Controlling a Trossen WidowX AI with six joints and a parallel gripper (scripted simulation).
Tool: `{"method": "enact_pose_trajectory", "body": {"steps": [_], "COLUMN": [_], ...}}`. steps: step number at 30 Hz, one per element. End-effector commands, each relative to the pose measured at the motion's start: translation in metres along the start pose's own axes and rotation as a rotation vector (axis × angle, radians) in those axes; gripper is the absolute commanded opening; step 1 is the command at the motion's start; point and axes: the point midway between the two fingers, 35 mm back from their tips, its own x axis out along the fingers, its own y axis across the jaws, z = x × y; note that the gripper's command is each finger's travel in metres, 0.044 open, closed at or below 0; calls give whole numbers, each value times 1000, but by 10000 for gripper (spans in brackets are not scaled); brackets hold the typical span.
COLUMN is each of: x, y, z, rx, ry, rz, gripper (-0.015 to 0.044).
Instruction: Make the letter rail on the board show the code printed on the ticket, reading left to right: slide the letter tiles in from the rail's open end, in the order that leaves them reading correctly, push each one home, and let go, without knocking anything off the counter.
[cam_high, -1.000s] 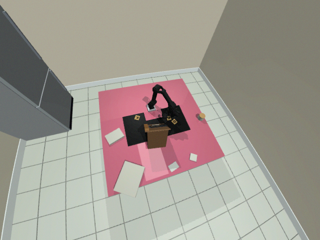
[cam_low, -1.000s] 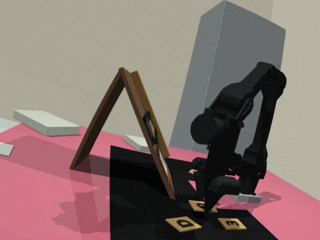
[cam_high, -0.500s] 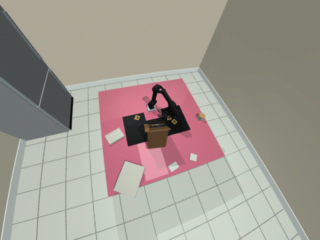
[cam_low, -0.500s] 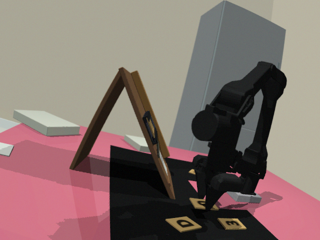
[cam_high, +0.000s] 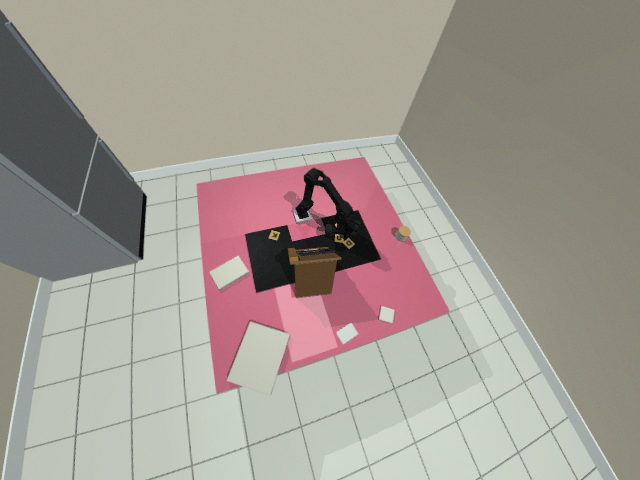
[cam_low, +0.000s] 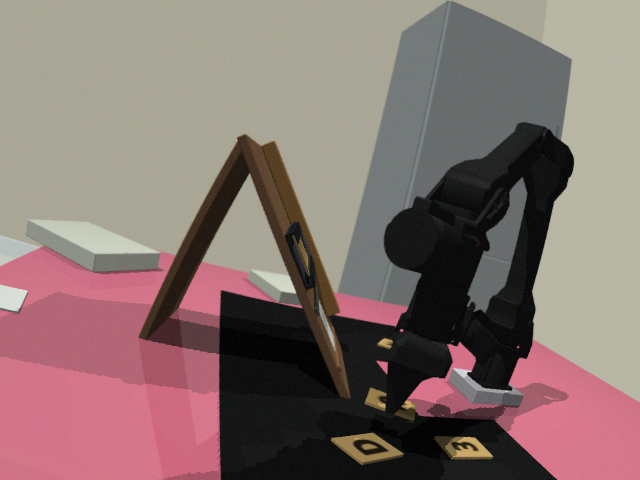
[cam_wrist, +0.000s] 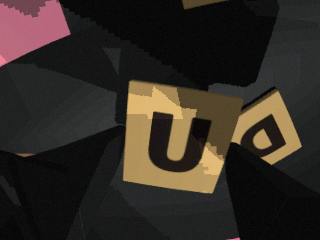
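Observation:
My gripper (cam_low: 391, 411) (cam_wrist: 176, 142) is shut on the U tile (cam_low: 377, 397) (cam_wrist: 172, 182), low over the black mat. The D tile (cam_high: 349, 242) (cam_low: 367, 447) (cam_wrist: 287, 142) lies close beside it. The 3 tile (cam_low: 463, 446) lies flat on the robot's side; only a sliver of a tile shows at the top of the wrist view. The K tile (cam_high: 273, 235) lies at the far left. The wooden board (cam_high: 315, 281) (cam_low: 193, 237) stands like a tent. Its dark rail (cam_low: 293, 229) is seen edge-on, with tan strips inside. The ticket's print is unreadable.
Black mats (cam_high: 268, 268) (cam_low: 268, 413) lie under the tiles and board on a pink surface (cam_high: 237, 206). Pale slabs (cam_high: 258, 356) (cam_high: 229, 272) and small white blocks (cam_high: 386, 314) (cam_high: 346, 333) lie around. A tan-topped cylinder (cam_high: 403, 234) stands at the right in the top view.

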Motion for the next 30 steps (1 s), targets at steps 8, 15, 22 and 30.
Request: {"method": "enact_pose_trajectory", "body": {"steps": [8, 15, 22, 30], "x": [-8, -12, -18, -25], "y": [-9, -14, -18, -23], "z": [-19, -30, -40, -51], "rx": [349, 561, 773, 1017], "ry": [106, 156, 198, 235], "rz": [-62, -111, -172, -255], "gripper": [0, 0, 0, 0]}}
